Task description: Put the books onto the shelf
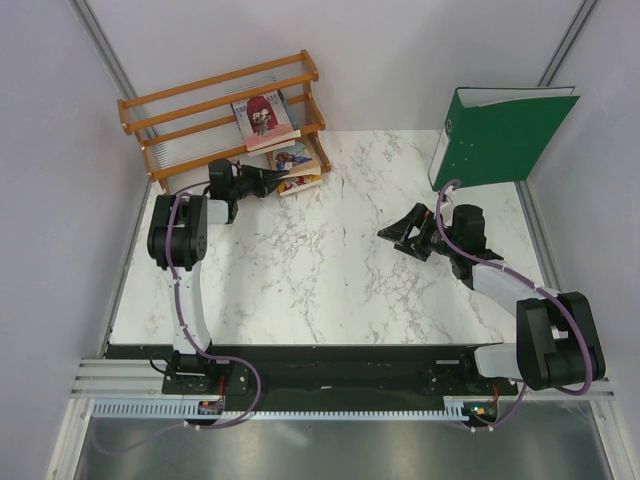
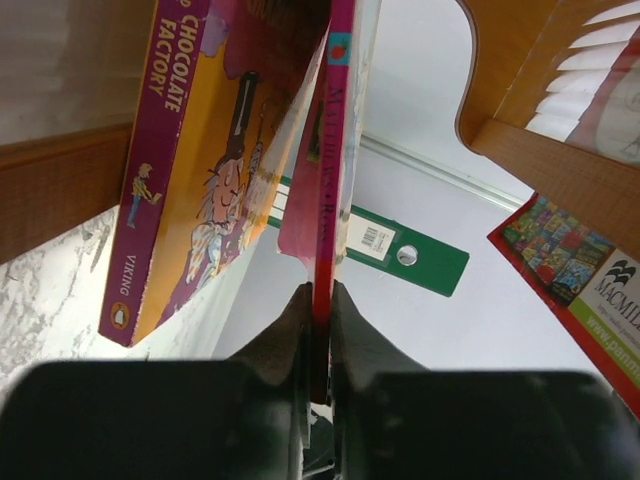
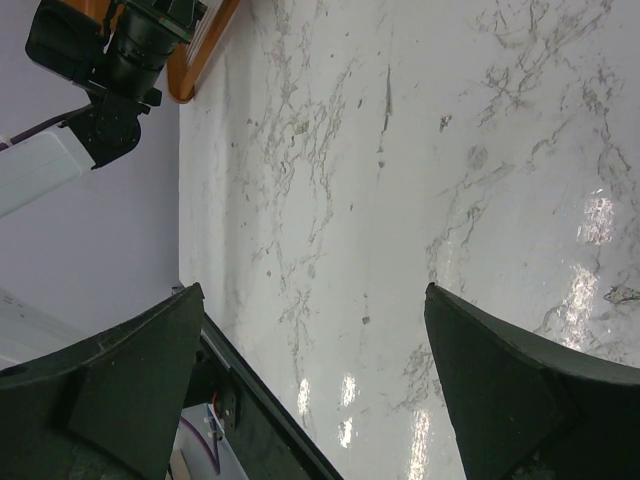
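Observation:
The shelf (image 1: 200,110) stands at the table's far left. A pink-maroon book (image 1: 265,118) leans on its upper slats and a colourful one (image 1: 296,160) lies at its lower right end. My left gripper (image 1: 278,181) reaches in at that lower end. In the left wrist view this gripper (image 2: 320,295) is shut on the bottom edge of a thin red book (image 2: 328,200), held upright. A yellow-purple book (image 2: 200,180) leans just left of it. My right gripper (image 1: 396,236) hangs open over bare marble, and the right wrist view shows that gripper (image 3: 315,300) holding nothing.
A big green ring binder (image 1: 500,135) stands at the far right corner and its spine (image 2: 400,255) shows behind the red book. The shelf's wooden end (image 2: 560,170) is close on the right, with another book cover (image 2: 580,280) below it. Grey walls enclose the marble table (image 1: 330,270).

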